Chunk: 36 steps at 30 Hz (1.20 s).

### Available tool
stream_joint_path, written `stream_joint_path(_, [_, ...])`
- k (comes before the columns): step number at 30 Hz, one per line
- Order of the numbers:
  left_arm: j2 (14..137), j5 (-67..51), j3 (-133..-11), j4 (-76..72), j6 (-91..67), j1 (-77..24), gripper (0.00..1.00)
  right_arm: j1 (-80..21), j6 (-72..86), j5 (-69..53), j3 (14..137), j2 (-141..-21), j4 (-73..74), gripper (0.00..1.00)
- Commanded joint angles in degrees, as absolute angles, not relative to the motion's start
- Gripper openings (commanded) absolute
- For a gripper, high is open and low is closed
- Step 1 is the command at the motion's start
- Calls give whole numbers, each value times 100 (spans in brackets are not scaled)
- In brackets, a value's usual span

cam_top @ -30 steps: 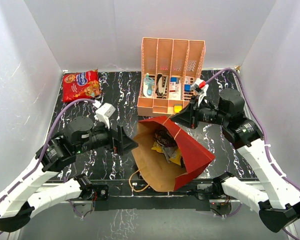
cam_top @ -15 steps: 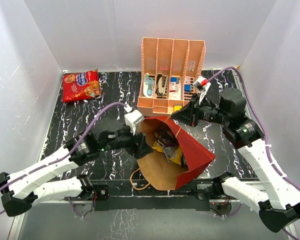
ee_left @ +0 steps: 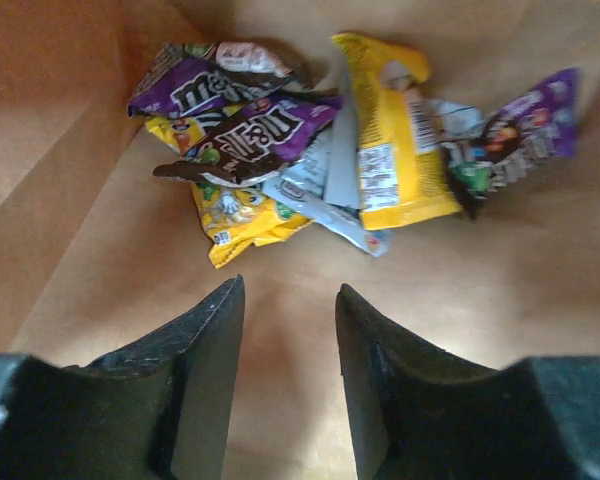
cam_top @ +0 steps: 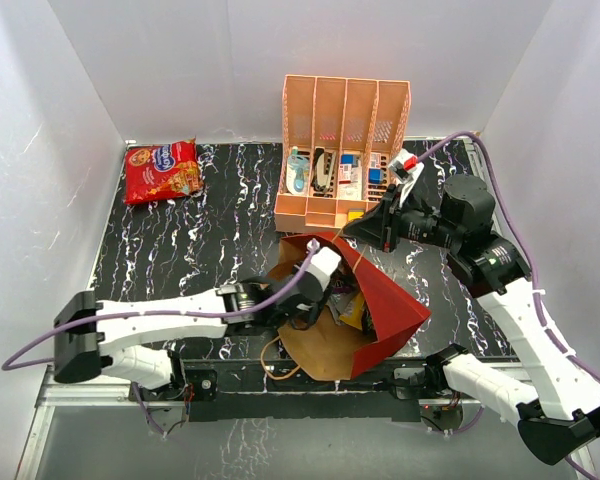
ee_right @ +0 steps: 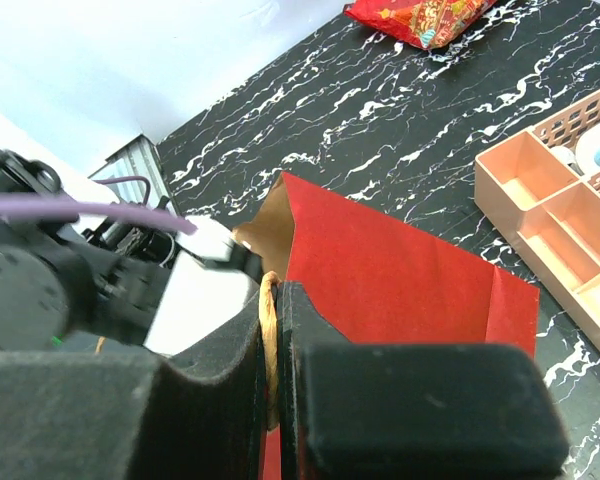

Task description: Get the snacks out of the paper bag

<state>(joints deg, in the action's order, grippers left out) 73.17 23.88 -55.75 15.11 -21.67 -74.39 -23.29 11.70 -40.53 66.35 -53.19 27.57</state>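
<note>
The paper bag (cam_top: 392, 300), red outside and brown inside, lies on its side with its mouth facing left. My right gripper (cam_top: 353, 232) is shut on the bag's twine handle (ee_right: 269, 330) and holds the top edge up. My left gripper (ee_left: 290, 290) is inside the bag, its jaws apart with nothing between them, over bare brown paper just short of the snacks. Those are yellow packets (ee_left: 395, 150), purple ones (ee_left: 210, 85), a brown one (ee_left: 265, 135) and a silver one (ee_left: 325, 195) in a heap. The large red cookie bag (cam_top: 162, 170) lies on the table at the back left.
A peach slotted rack (cam_top: 345, 150) with small items stands at the back, just behind the bag and right gripper. The bag's second twine handle (cam_top: 273, 362) hangs loose near the front edge. White walls close in the black marbled table (cam_top: 180, 240).
My left arm has swung right from beside the bag and reached into its mouth, and its jaws have narrowed. The right gripper has held the handle still.
</note>
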Motion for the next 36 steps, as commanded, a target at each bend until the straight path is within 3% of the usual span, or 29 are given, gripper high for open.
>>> stream_joint_path(1, [7887,3331,-5983,1432,-2223,-7514,38,-2338,1124,-3989,6997,-5195,2566,8])
stream_joint_path(7, [8649,3457,-6253,1228,-2240,-7515,37,-2338,1190,-4004,6957,-5079,2514,8])
stream_joint_path(18, [8937,4299,-6067,574,-2652,-7506,61,-2337,1213,-4021,6972,-5012,2490,8])
stream_joint_path(31, [9080,4620,-5352,-884,-2694,-7258,63,-2337,1243,-3990,6953,-4900,2577,8])
stream_joint_path(36, [9342,4545,-5462,-768,-2920,-6939,71,-2338,1252,-3964,6919,-4851,2610,8])
